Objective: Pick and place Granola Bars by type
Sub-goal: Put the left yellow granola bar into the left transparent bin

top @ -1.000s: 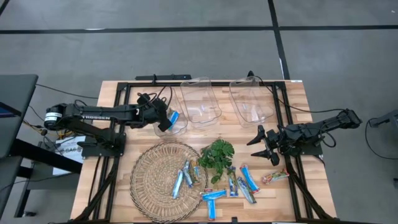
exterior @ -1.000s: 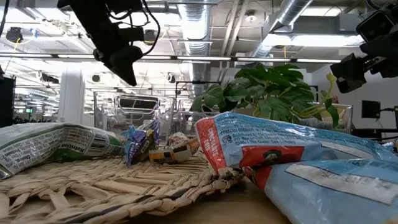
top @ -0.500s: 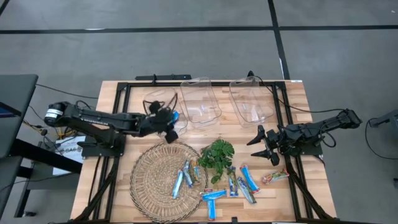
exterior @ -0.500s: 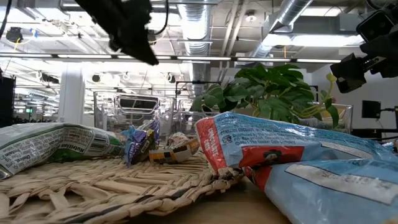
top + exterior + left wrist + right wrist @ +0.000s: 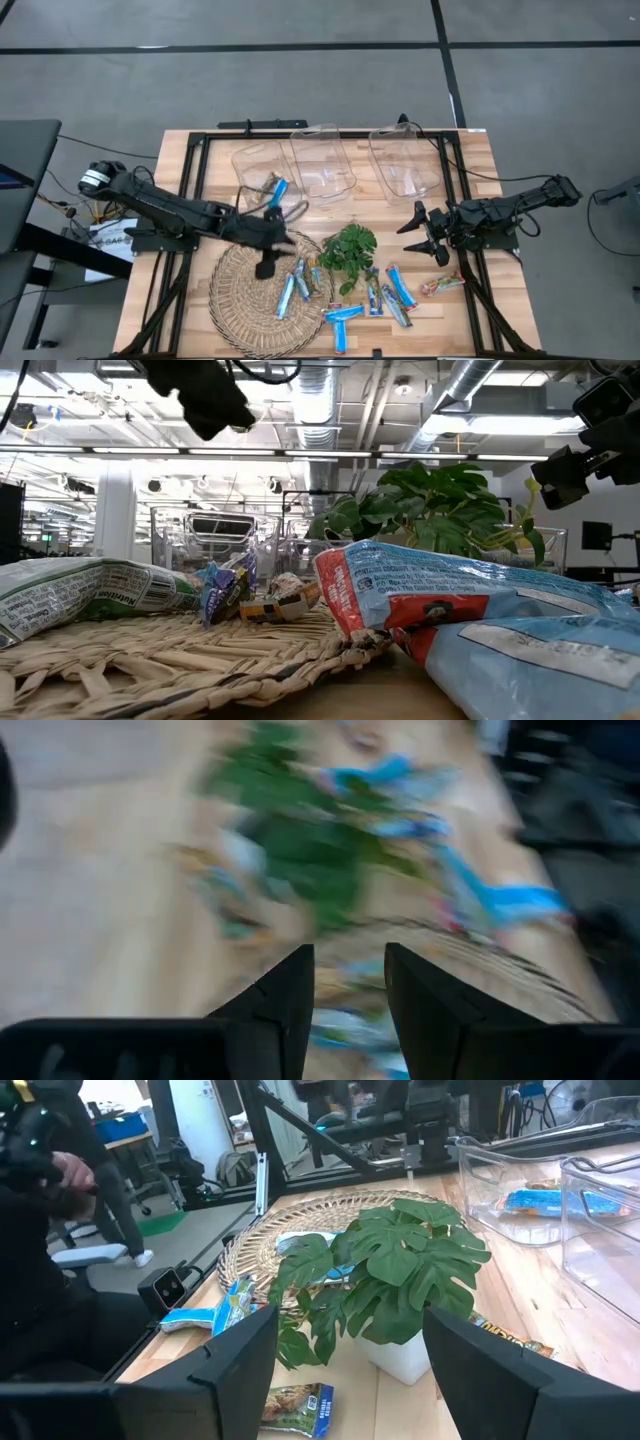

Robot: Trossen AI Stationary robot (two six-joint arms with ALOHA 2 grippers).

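Note:
My left gripper (image 5: 268,264) hangs open over the round wicker tray (image 5: 240,300), above the tray's far right part; nothing shows between its fingers in the blurred left wrist view (image 5: 348,960). Two blue granola bars (image 5: 293,285) lie on the tray. More bars (image 5: 343,314) lie on the table near the front edge, mostly blue, with one tan bar (image 5: 440,286) to the right. One blue bar (image 5: 277,190) lies in the left clear bin (image 5: 250,165). My right gripper (image 5: 420,238) waits open, right of the plant.
A small leafy plant (image 5: 350,250) stands between the tray and the loose bars. Two more clear bins (image 5: 322,165) (image 5: 405,165) stand along the far side. In the right wrist view the plant (image 5: 385,1280) is straight ahead of the open fingers.
My left gripper has swung away from the left bin toward the table's near edge and a little right, ending above the wicker tray. The blue bar has stayed in that bin. The right arm has kept still.

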